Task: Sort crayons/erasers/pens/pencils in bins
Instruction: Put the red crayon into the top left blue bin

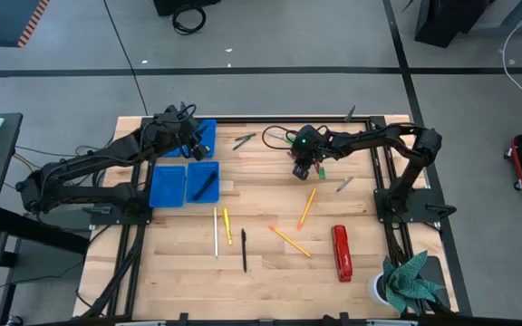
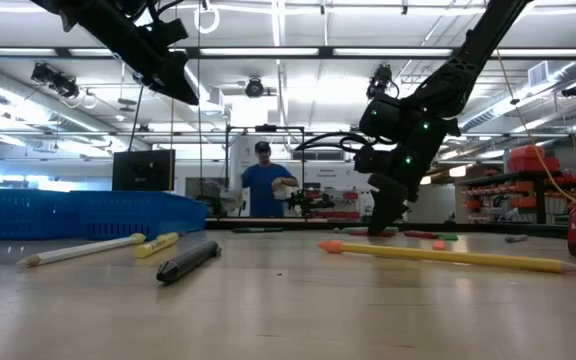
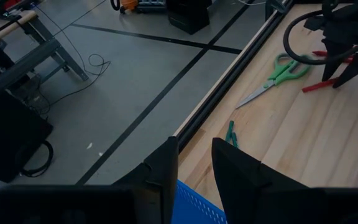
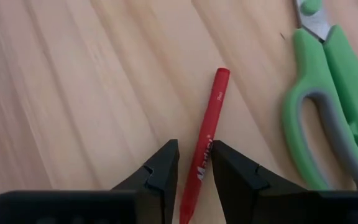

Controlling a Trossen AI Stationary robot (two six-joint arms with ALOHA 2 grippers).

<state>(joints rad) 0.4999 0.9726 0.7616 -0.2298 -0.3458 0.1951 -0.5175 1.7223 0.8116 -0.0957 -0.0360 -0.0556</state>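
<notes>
Down at the table beside the green scissors (image 4: 337, 106), the right end effector (image 4: 194, 168) straddles the red crayon (image 4: 205, 144), fingers parted, its length running straight between them.

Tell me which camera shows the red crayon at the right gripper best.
Right wrist view: red crayon lies between the open right gripper fingers. Left wrist shows it small; the high and low views barely show it.
</notes>
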